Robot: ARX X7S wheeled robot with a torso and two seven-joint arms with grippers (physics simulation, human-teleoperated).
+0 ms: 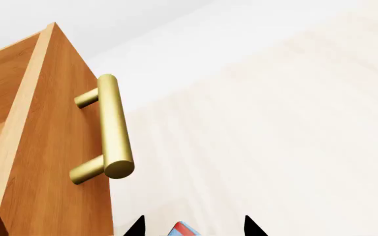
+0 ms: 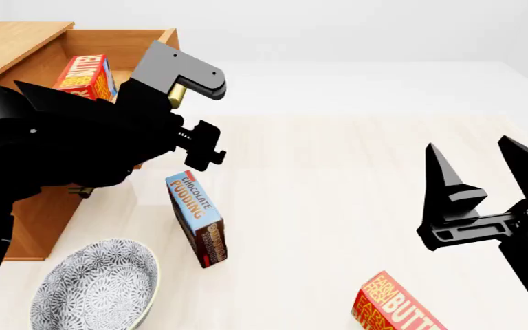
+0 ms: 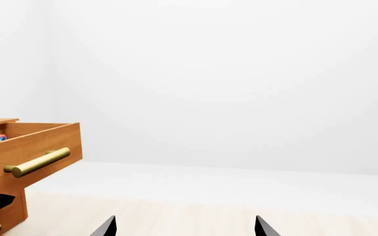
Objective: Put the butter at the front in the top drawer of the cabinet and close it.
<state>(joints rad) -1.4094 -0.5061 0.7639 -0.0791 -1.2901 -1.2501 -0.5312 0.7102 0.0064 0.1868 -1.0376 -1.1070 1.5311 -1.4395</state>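
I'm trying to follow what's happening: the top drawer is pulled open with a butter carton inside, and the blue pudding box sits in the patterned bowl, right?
Not quite. The chocolate pudding box stands on the table beside the patterned bowl, not in it, as the head view shows. The top drawer is indeed open with a butter carton inside.

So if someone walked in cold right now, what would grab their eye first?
Probably the open top drawer with a butter carton inside, the left arm's gripper black in front of it. Next, the blue pudding box standing mid-table, and a second butter carton lying near the open right gripper.
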